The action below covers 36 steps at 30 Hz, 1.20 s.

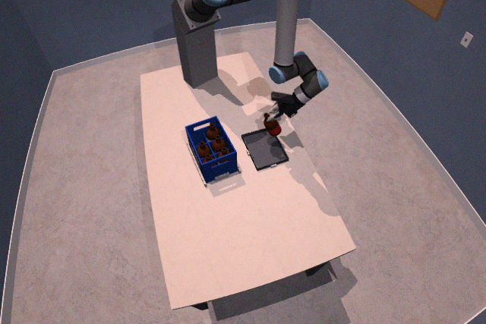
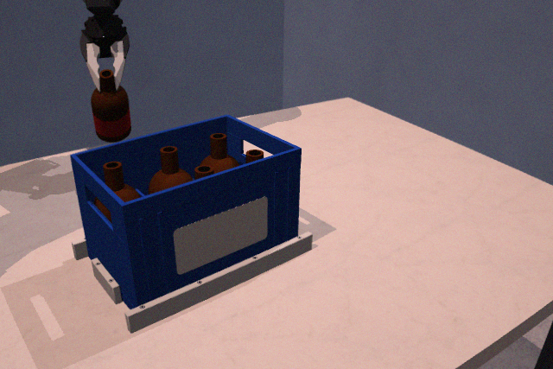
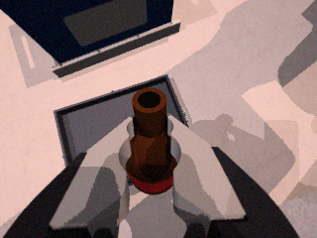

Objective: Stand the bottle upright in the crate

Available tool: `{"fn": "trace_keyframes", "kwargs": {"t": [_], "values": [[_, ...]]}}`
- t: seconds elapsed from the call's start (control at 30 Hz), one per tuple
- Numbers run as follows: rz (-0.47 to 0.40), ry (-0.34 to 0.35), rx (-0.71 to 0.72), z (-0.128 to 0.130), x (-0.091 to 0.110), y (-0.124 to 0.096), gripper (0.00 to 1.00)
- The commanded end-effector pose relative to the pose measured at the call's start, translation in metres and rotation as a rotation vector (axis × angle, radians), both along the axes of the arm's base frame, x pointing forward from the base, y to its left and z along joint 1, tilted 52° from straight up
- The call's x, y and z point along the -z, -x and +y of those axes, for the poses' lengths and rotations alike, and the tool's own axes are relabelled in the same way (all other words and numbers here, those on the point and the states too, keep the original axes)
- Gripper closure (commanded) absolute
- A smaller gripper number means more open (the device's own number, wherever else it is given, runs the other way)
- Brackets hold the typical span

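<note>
Carrying the bottle too low could knock the crate askew; the gripper's fingers are clamped on its neck.

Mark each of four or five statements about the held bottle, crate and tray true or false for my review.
1. The end effector grips the bottle by its neck. True.
2. The held bottle hangs upside down. False: its mouth points up.
3. The crate holds no bottles. False: it holds five.
4. The tray has a bottle lying in it. False: the tray is empty.
5. The held bottle has a red band. True.
</note>
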<state>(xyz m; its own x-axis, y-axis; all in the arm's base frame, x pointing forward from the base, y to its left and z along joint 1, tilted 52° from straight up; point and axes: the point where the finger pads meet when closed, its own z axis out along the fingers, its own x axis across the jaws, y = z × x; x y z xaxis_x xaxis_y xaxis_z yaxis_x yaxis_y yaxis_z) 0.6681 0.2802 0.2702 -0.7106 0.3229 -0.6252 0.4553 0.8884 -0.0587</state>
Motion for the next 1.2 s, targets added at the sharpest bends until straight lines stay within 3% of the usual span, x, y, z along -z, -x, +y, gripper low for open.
{"fn": "trace_keyframes", "kwargs": {"t": [0.0,0.67,1.17], "values": [[0.009,0.017,0.017,0.0000,-0.0001,0.0000,1.00],[0.043,0.098,0.086,0.0006,-0.0009,-0.0002,1.00],[0.046,0.109,0.094,0.0008,-0.0014,-0.0002,1.00]]}}
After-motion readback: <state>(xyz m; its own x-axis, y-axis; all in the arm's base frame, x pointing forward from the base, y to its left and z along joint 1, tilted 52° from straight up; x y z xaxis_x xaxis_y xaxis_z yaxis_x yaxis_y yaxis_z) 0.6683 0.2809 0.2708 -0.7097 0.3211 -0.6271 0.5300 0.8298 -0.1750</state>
